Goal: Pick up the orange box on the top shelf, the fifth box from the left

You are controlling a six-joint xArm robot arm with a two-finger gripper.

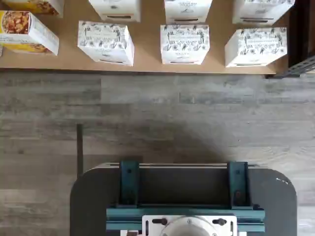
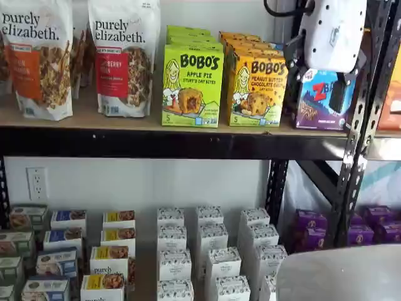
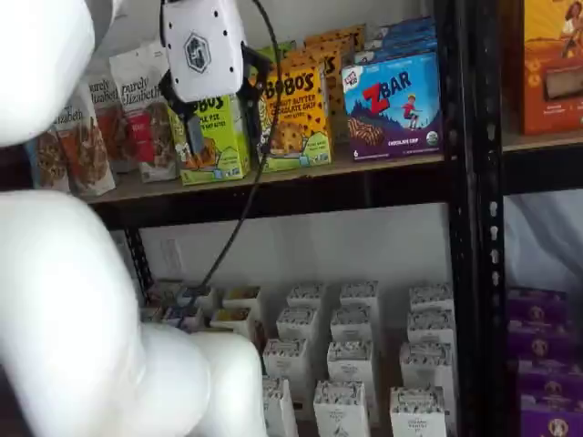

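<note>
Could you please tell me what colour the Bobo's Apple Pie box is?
Lime green Apple Pie box, clearest in a shelf view.

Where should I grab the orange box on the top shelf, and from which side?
Come at the orange box from the front and pinch its two narrow side walls. It stands upright at the top shelf edge, with a green box close on one side, so finger room there looks tight.

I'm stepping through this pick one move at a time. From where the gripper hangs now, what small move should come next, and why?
Probably a sideways shift to line up with the orange-yellow Bobo's peanut butter box. The white-bodied, black-fingered gripper hangs open in front of the tan wooden top shelf, clear of every carton; one shelf view sets it before the lime-green Bobo's apple pie box, the other before the blue-purple ZBar box.
</note>
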